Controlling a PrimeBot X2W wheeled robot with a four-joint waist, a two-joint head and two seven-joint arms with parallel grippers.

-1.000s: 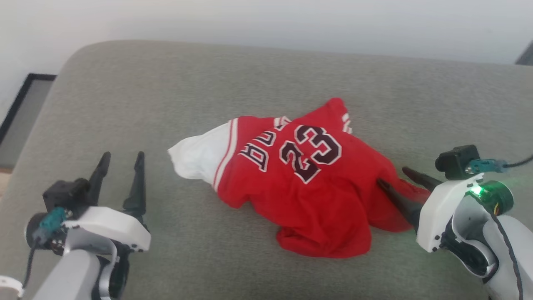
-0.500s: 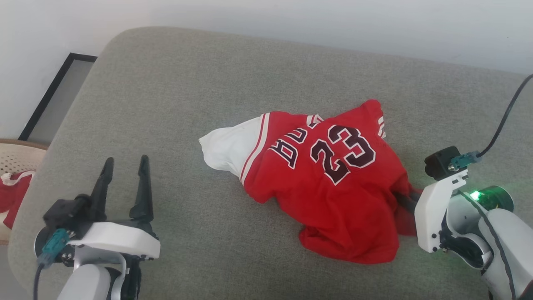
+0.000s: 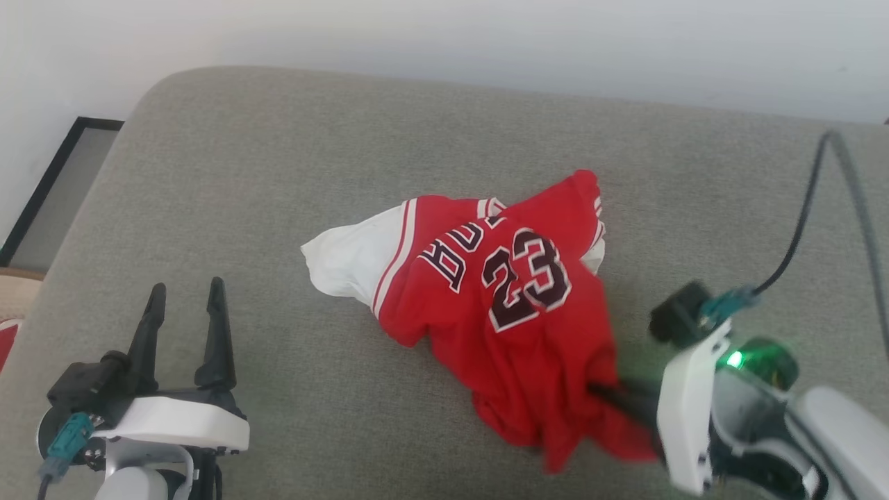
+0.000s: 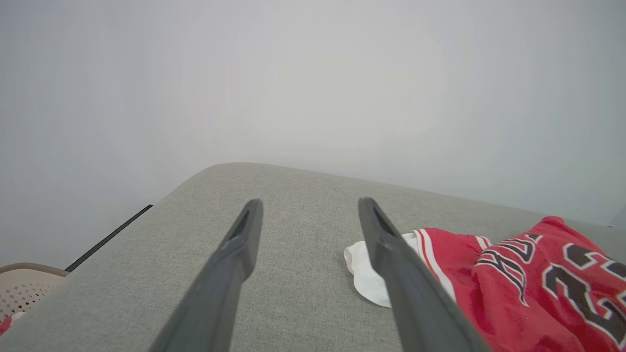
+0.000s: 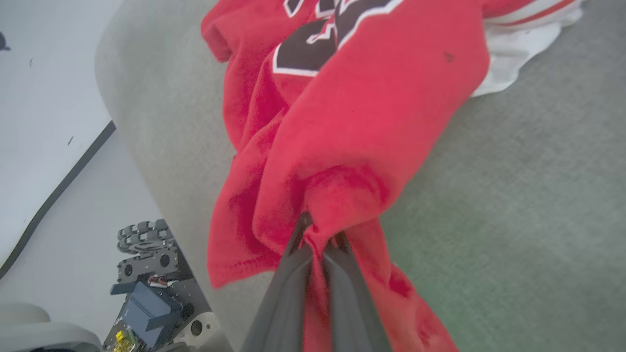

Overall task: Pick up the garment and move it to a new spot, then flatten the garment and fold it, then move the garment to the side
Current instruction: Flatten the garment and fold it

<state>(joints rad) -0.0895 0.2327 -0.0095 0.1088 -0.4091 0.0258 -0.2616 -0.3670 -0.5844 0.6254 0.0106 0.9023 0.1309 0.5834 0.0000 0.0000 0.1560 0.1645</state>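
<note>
Vs 1 s ago: R gripper [image 3: 599,389], then spread at the hem, is now clamped on a bunched fold of the red jersey-style garment [image 3: 514,326] (dark white-outlined "23", white sleeve). Cloth is drawn into a ridge toward the fingers. Head cam was shifted betw. frames. L gripper [image 3: 186,286] is held w/ fingers apart, empty, well left of garment. Garment lies on grey fabric cushion [image 3: 278,173], just ahead of R gripper, sleeve at far-left end. Pale wall [image 3: 444,42] is seen beyond.
</note>
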